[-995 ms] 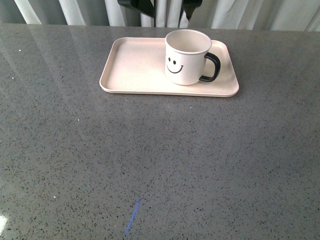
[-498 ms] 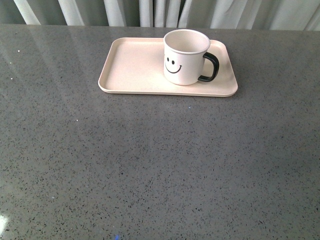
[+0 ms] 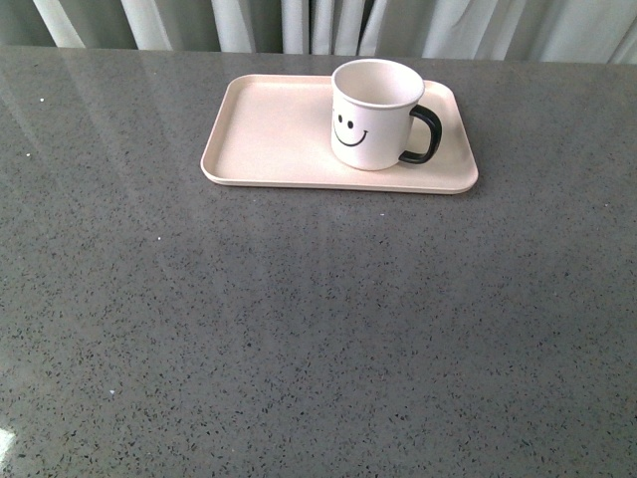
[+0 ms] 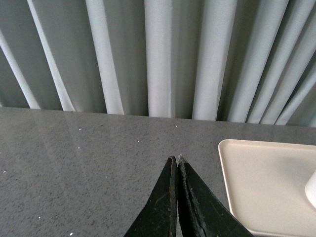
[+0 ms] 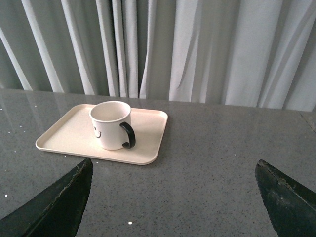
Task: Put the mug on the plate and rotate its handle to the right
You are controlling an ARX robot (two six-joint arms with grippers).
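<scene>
Mug (image 3: 373, 115) upright on plate (image 3: 269, 129), handle (image 3: 423, 134) pointing right. Right pincer (image 5: 173, 165) wide open, empty, facing mug, well apart. Left pincer (image 4: 176, 159) closed, empty.

The left gripper (image 4: 176, 159) has its 2 black fingers (image 4: 162, 205) pressed flat against each other. They meet along their whole visible length and taper to 1 narrow tip that points toward the far side of the scene. It grips nothing. The right gripper (image 5: 173, 162) is spread wide. Its 2 dark fingers (image 5: 61, 200) stand well apart, 1 at each side of the right wrist view, angled forward with nothing between them.
</scene>
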